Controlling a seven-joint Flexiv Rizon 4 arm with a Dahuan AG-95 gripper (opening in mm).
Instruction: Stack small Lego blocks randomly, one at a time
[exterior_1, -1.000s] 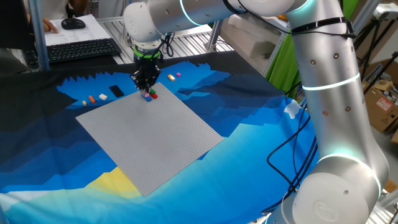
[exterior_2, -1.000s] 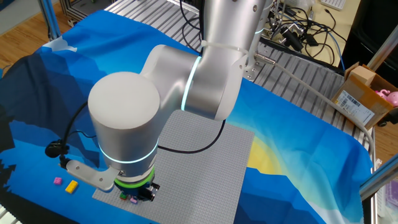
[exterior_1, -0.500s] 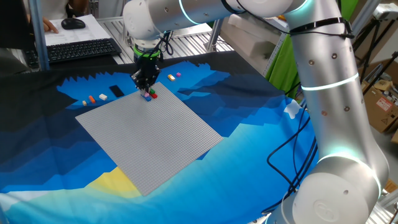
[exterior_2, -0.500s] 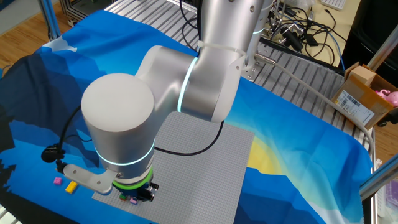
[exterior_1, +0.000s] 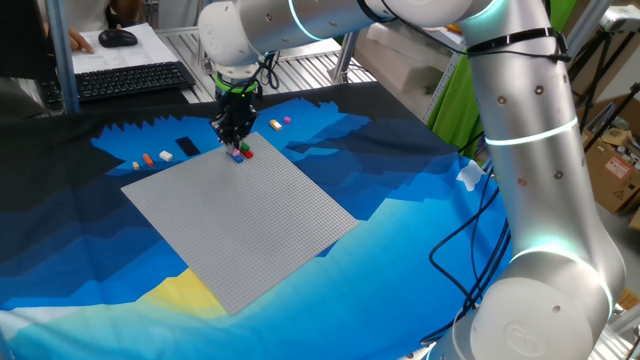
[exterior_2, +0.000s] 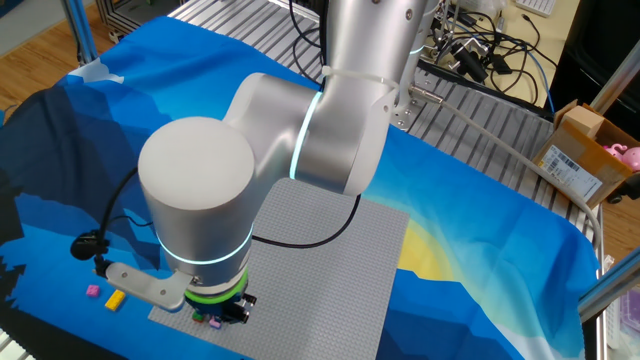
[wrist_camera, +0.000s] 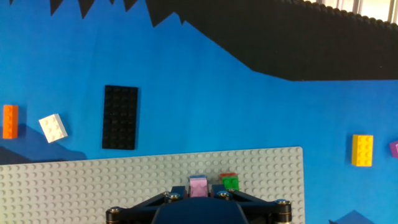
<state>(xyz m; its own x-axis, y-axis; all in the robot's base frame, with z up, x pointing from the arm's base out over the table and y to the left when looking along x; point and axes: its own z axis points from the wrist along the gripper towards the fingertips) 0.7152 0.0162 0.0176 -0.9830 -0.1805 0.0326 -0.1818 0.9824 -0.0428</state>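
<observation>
Silver robot arm reaches down to the far corner of the large flat grey studded baseplate (exterior_1: 240, 215), upper left-centre of one fixed view. Black two-finger gripper (exterior_1: 237, 148) points straight down with its tips at a small pink Lego block (wrist_camera: 198, 185) on top of a blue one; jaws look nearly closed around it, but the hand view shows only the block's top at the bottom centre between the finger bases, so a firm hold cannot be confirmed. Just right of it in the hand view sits a small green Lego block (wrist_camera: 231, 183) on top of a red one, which is on the plate near its upper edge. Off the plate on the blue cloth (wrist_camera: 261, 118): flat black studded plate (wrist_camera: 120, 117) upper left, white block (wrist_camera: 53, 127) and orange block (wrist_camera: 10, 121) at the left edge, yellow block (wrist_camera: 362, 150) at right, and a purple-pink block (wrist_camera: 393, 149) cut off by the right border. In the other fixed view the arm's wrist hides the gripper; yellow and pink blocks lie lower left.
</observation>
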